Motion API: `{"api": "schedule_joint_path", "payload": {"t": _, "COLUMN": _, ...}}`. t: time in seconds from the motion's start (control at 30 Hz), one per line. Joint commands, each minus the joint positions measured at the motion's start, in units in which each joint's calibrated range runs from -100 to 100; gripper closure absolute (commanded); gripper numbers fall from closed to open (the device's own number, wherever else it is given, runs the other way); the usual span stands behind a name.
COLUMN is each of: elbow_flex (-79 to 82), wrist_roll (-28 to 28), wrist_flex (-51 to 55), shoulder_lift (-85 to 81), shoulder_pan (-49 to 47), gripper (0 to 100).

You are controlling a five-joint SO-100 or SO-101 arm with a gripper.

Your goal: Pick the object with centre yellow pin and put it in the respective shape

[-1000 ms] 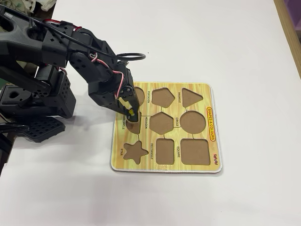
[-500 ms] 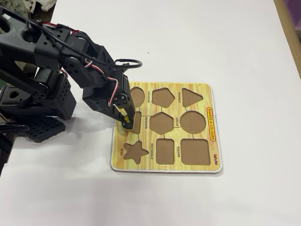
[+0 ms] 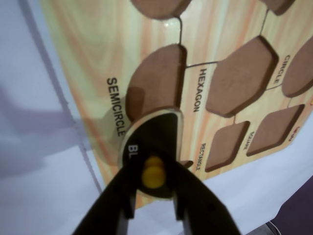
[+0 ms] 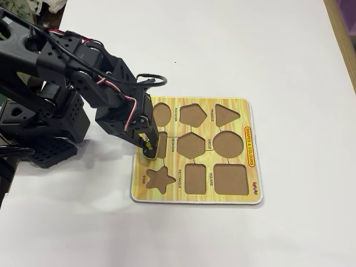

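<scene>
Wrist view: the jaws (image 3: 154, 196), entering from the bottom centre of the frame, are closed narrowly on the yellow knob (image 3: 152, 172) of the black half-disc piece (image 3: 151, 147), one finger on each side of the knob. The piece hangs tilted just below the semicircle cut-out (image 3: 156, 81), its curved tan rim overlapping the cut-out's lower end; whether it touches the board I cannot tell. It is not yet seated.

The piece looks like thin painted wood: light, stiff, not fragile. The knob is small, round and probably smooth, so it is the one sensible hold, yet the piece could swivel or slip on it if nudged against the cut-out's edge.

In the fixed view the jaws (image 4: 149, 146) sit at the left middle of the yellow board (image 4: 245, 105), over the left column. One piece is held and I see no others. The board has nine cut-outs, all empty, in three rows of three, including a hexagon (image 3: 239, 73) to the right of the semicircle. One board lies on the white desk (image 4: 250, 44), and one black arm reaches in from the upper left.
</scene>
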Motion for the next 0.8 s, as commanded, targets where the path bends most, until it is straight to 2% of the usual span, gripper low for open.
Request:
{"api": "schedule_joint_path", "payload": {"t": 0.0, "elbow_flex": -1.17, "wrist_roll": 0.25, "wrist_flex": -0.48, "shoulder_lift": -1.19, "shoulder_pan": -0.79, "gripper": 99}}
{"api": "schedule_joint_path", "payload": {"t": 0.23, "elbow_flex": -1.44, "wrist_roll": -0.16, "wrist_flex": -2.47, "shoulder_lift": -1.19, "shoulder_pan": -0.99, "gripper": 99}}
{"api": "schedule_joint_path", "payload": {"t": 0.77, "elbow_flex": -0.63, "wrist_roll": -0.37, "wrist_flex": -4.89, "shoulder_lift": -0.6, "shoulder_pan": -8.21, "gripper": 99}}
